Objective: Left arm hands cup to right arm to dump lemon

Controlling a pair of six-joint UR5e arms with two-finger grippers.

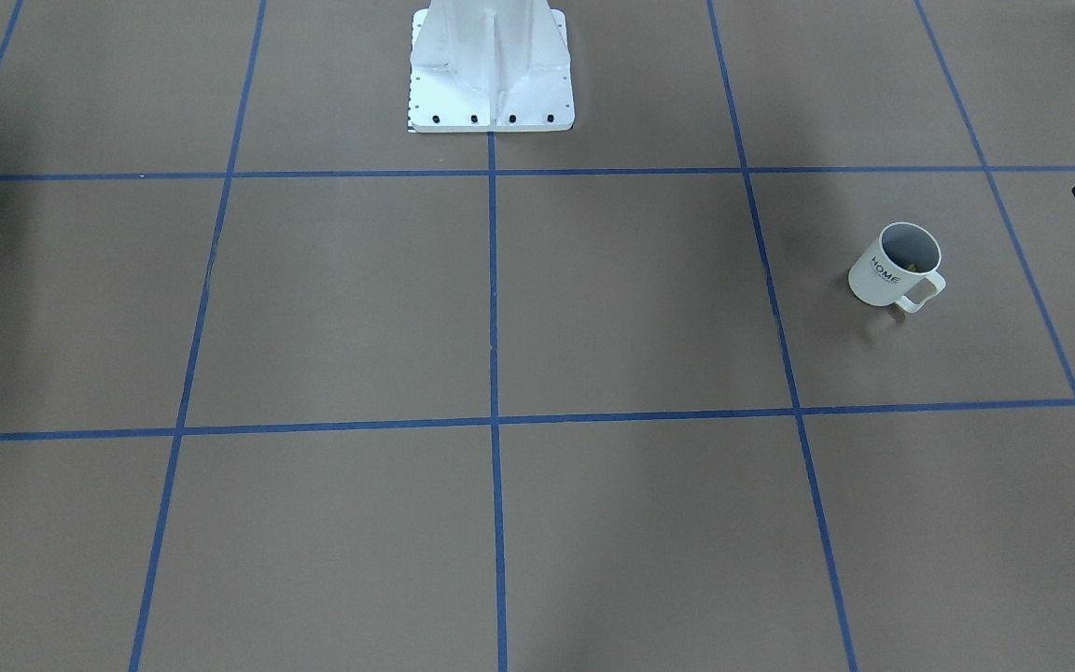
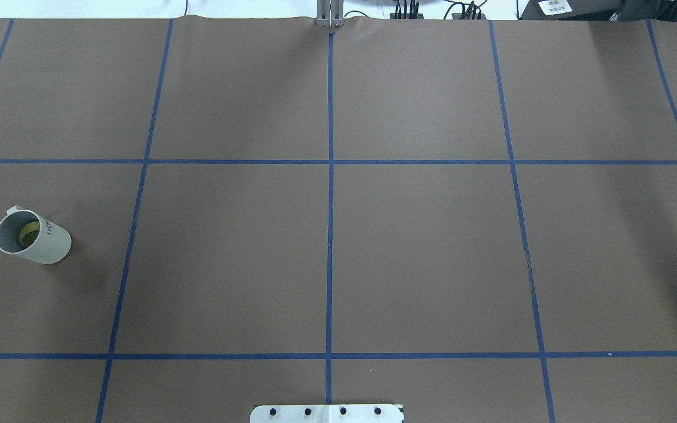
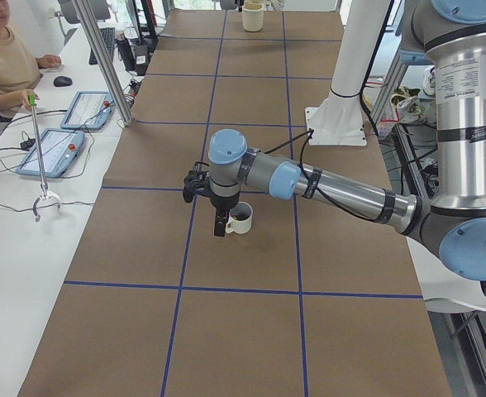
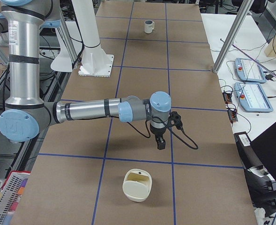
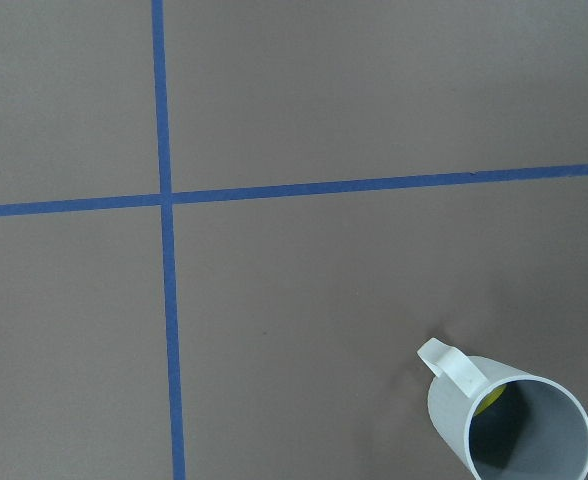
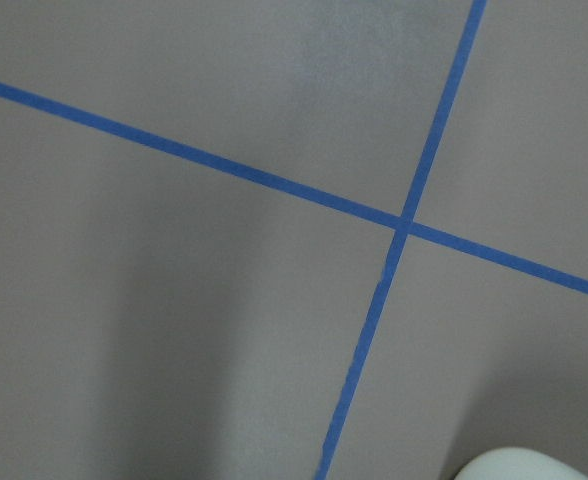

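Whether either arm's jaws are spread cannot be told, and the left arm (image 3: 334, 186), hovering beside the upright HOME mug (image 1: 878, 275), could knock it over, spilling the lemon (image 2: 28, 234).

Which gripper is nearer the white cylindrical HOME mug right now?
Left. The left gripper hangs close beside the white cylindrical HOME mug. The right gripper hovers far from it, toward the opposite end, near a cream tub.

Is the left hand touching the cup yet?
Apart. The overhead view shows the cup standing alone, with bare table all round its wall and handle. The left hand is outside that view.
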